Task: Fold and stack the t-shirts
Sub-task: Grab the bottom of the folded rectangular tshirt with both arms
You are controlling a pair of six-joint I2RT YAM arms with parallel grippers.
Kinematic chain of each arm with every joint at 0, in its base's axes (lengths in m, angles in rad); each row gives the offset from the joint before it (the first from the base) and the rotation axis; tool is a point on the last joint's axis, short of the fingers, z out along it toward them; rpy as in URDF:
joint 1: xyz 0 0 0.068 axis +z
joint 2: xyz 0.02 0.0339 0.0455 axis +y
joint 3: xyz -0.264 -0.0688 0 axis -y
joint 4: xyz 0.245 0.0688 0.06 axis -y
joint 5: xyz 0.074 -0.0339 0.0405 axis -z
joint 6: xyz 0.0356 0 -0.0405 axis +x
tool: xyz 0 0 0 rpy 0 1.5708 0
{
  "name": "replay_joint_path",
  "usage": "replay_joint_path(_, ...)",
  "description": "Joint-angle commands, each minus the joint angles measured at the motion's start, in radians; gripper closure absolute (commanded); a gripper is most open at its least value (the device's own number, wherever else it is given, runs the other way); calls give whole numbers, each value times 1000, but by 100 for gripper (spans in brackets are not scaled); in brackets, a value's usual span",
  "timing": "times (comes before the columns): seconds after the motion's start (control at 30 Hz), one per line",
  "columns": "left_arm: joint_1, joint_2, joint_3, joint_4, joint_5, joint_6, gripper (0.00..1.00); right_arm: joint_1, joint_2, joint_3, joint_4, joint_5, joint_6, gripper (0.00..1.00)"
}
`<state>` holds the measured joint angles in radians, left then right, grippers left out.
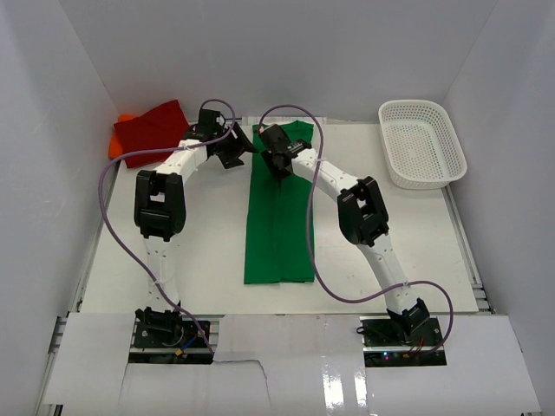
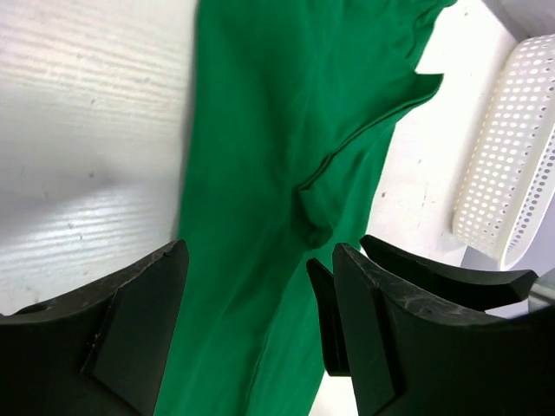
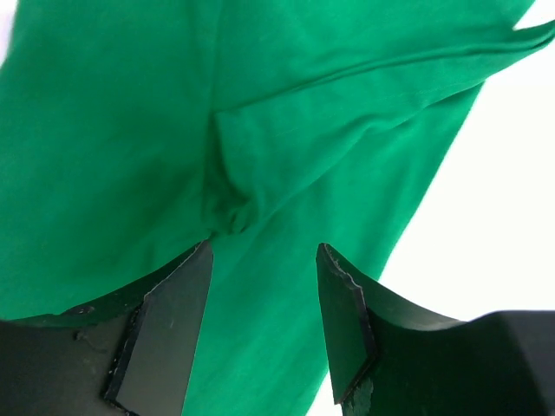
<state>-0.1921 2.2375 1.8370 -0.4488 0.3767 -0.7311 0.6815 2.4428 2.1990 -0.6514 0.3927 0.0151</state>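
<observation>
The bright green t-shirt [image 1: 277, 234] lies in the middle of the table, folded lengthwise into a long narrow strip. My left gripper [image 1: 236, 152] is open and empty at the strip's far left edge; in the left wrist view [image 2: 260, 260] green cloth [image 2: 260, 130] with a small pucker lies between its fingers. My right gripper [image 1: 279, 165] is open and empty over the strip's far end; in the right wrist view [image 3: 263, 260] it hangs just above the green cloth [image 3: 130, 130]. The red t-shirt [image 1: 152, 126] lies folded at the back left, on the orange one [image 1: 120, 132], which only peeks out.
A white mesh basket [image 1: 422, 143] stands at the back right, and shows at the right edge of the left wrist view [image 2: 512, 165]. White walls close in the table on the left, back and right. Purple cables loop off both arms.
</observation>
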Motion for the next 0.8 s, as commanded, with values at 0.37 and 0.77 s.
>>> replay_joint_path(0.37,-10,2,-54,199,131,-60,21,21,42,64,117,126,-84,41)
replay_joint_path(0.77,-17,103,-153,383,245,-260,22,23,93,2,263,169,-132,42)
